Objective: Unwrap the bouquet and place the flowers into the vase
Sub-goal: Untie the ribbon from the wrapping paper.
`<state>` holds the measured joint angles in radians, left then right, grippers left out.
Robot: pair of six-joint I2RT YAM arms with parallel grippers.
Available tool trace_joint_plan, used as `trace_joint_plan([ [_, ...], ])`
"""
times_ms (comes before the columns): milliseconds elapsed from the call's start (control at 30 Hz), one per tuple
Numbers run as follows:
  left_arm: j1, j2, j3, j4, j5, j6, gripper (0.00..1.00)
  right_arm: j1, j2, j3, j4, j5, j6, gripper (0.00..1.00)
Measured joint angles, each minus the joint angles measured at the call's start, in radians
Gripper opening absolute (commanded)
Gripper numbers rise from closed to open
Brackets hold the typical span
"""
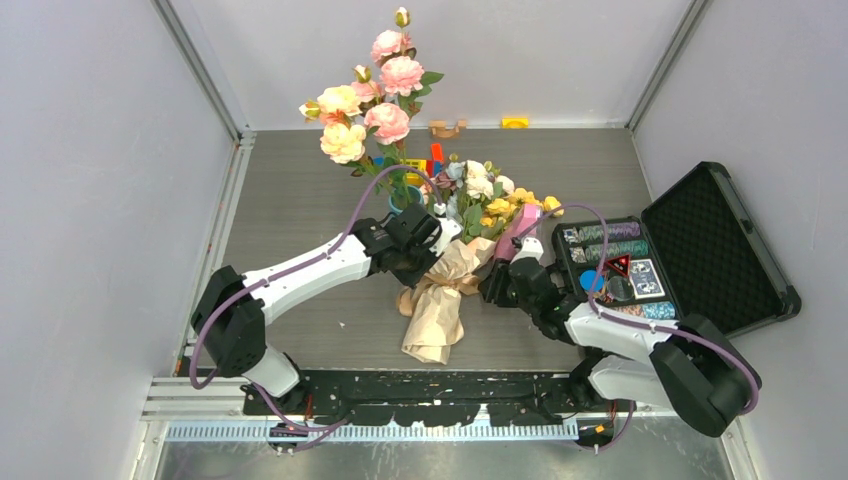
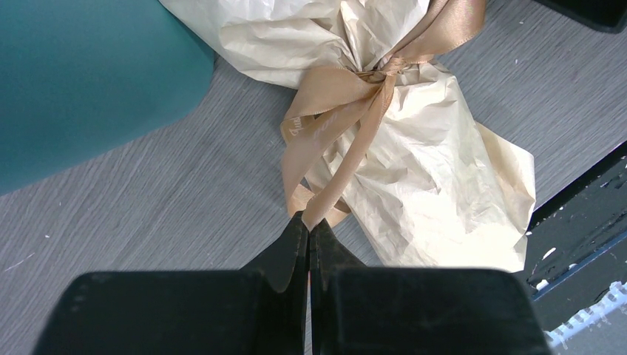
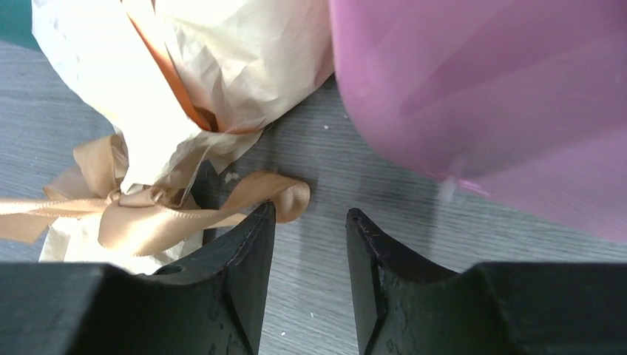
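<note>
Tan crinkled paper (image 2: pixel 414 170) is seen wrapped round the bouquet (image 1: pixel 455 265), which is laid on the grey table (image 1: pixel 300 200) between the two arms. Its twisted paper tail is turned toward the arm bases, and its flowers (image 1: pixel 490 195), yellow, white and pale blue, are turned toward the back wall. The wrapping is bound at its neck by a satin ribbon (image 2: pixel 347 96), knotted in a bow, so the flowers are not yet freed.

The left gripper (image 2: pixel 309 225) is clenched on one loose tail of the ribbon; the tail is drawn in a straight line from the knot down to the pinched tips. The teal vase (image 2: pixel 74 74) is seen just beside the bouquet, at the upper left of the left wrist view. In the top view it is mostly hidden by the left arm, and tall pink and peach roses (image 1: pixel 385 90) are seen rising above that spot.

The right gripper (image 3: pixel 310 218) is released: its jaws are held apart over bare table, and nothing is caught between them. A ribbon loop is lying just beside its left jaw, and whether the two touch cannot be told. A pink box (image 3: pixel 480 96) is seen close ahead on its right, near the paper.

A black case (image 1: pixel 715 250) is laid open at the right of the table, with small items packed in its tray
</note>
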<state>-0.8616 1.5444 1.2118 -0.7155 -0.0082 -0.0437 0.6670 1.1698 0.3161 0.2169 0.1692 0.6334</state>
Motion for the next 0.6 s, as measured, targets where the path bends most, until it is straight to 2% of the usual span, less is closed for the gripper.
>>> trace_joint_plan([
  [200, 0.000, 0.002, 0.000, 0.000, 0.000, 0.000, 0.00, -0.037, 0.001, 0.000, 0.025, -0.020, -0.003, 0.46],
  [600, 0.000, 0.008, 0.000, -0.001, 0.001, 0.000, 0.00, -0.043, 0.129, 0.005, 0.153, -0.145, -0.045, 0.46],
])
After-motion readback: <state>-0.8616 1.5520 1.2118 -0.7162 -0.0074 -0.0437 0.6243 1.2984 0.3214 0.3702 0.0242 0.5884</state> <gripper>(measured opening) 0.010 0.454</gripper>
